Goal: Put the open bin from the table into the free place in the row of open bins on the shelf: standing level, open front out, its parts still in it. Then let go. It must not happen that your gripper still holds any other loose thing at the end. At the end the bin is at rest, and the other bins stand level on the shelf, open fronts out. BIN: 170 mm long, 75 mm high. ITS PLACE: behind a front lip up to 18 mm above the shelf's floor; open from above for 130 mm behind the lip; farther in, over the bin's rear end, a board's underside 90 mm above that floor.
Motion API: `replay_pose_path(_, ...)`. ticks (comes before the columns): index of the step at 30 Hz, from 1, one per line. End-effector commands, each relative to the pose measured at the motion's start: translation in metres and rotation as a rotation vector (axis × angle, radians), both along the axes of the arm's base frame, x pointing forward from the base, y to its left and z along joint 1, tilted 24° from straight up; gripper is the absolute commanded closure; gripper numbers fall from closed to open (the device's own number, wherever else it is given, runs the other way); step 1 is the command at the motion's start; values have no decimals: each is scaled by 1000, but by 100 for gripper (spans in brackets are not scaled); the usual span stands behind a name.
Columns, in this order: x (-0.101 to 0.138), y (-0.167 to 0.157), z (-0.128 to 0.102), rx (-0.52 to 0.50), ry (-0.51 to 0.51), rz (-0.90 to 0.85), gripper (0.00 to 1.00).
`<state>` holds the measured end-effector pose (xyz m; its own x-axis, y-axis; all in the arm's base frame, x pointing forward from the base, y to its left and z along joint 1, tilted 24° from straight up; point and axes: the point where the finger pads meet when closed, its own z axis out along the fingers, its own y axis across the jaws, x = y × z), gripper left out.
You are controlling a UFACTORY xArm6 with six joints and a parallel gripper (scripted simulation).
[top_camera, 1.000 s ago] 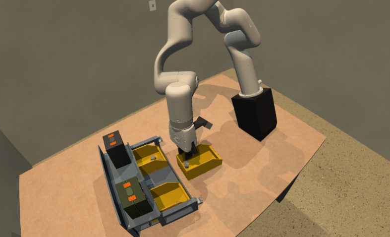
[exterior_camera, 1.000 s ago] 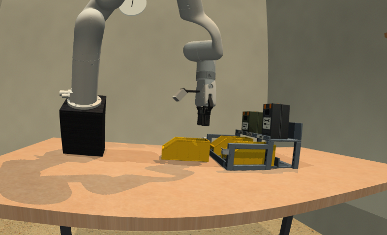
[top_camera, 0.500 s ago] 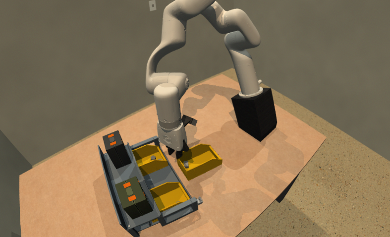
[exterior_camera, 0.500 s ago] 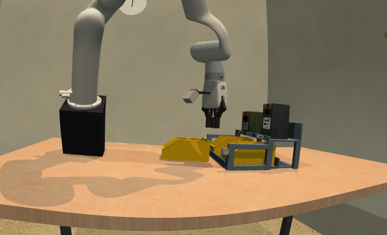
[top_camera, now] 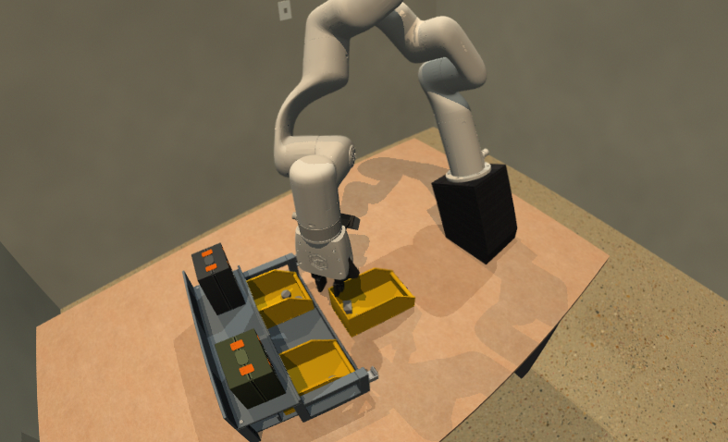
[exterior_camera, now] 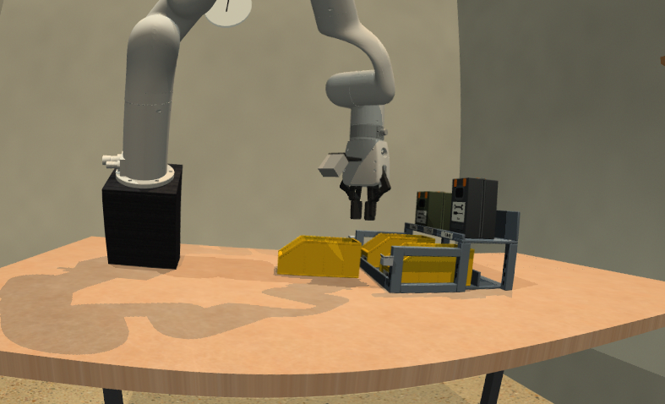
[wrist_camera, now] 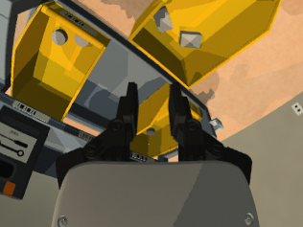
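The yellow open bin (top_camera: 372,299) stands on the table just in front of the grey shelf (top_camera: 278,340), with small grey parts (top_camera: 347,306) inside. It also shows in the exterior view (exterior_camera: 318,255) and in the wrist view (wrist_camera: 210,19). Two more yellow bins (top_camera: 278,296) (top_camera: 314,364) stand in the shelf with a free place (top_camera: 296,329) between them. My gripper (exterior_camera: 364,213) hangs in the air above the table bin's shelf-side end, clear of it. Its fingers stand partly apart with nothing between them.
Two dark boxes (top_camera: 217,276) (top_camera: 248,367) stand on the shelf's upper board, over the rear of the bins. The arm's black base block (top_camera: 474,211) stands at the back right of the table.
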<state>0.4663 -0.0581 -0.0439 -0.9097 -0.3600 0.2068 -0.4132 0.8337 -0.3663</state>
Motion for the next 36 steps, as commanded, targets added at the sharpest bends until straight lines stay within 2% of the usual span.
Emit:
replay_pose_path(1, 1, 1, 1, 10, 22, 43, 67)
replay_pose_path(8, 1, 1, 1, 10, 22, 43, 67)
replay_pose_path(13, -2, 6, 0, 21, 129, 277, 67)
replay_pose_path(25, -2, 6, 0, 21, 129, 277, 67)
replay_pose_path(30, -3, 8, 0, 32, 236, 512, 67)
replay_pose_path(36, -3, 8, 0, 32, 236, 512, 67)
